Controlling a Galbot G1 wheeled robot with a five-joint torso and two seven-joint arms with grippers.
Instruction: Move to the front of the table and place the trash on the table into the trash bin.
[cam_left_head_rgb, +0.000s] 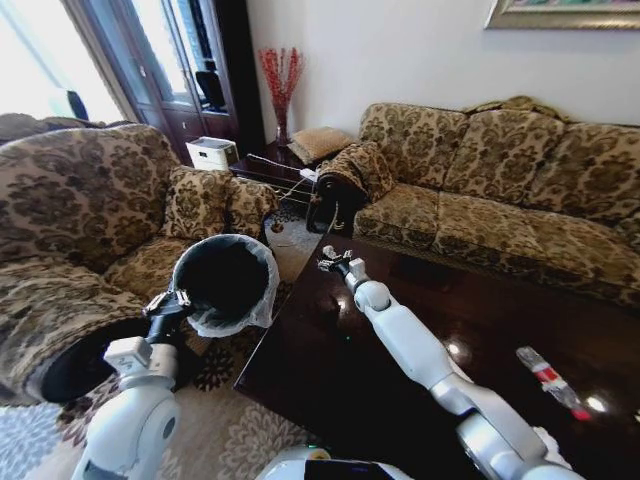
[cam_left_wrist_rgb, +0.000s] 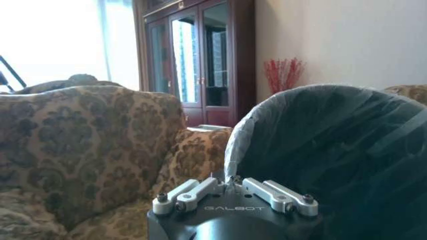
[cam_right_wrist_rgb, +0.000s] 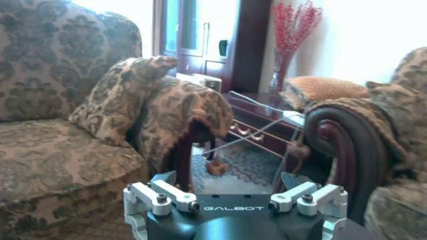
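Ahead of me: long floral brown-and-gold fabric sofa (cam_left_head_rgb: 500, 180) along a plain white wall (cam_left_head_rgb: 400, 50), matching armchair (cam_left_head_rgb: 80, 210) on my left. Tall dark wood glass-door cabinet (cam_left_head_rgb: 190, 60) in the corner, w/ vase of red twigs (cam_left_head_rgb: 281, 85) beside it. Bright daylight thru window, patterned rug (cam_left_head_rgb: 225, 430) underfoot.

The word "GALBOT" can be read in 2 places. In the left wrist view it stands in pale letters on the black body of the left gripper (cam_left_wrist_rgb: 233, 186), just under its fingers. In the right wrist view the same word stands on the black body of the right gripper (cam_right_wrist_rgb: 235, 200), between the 2 finger mounts. The red label on the plastic bottle (cam_left_head_rgb: 551, 380) is too small to read.
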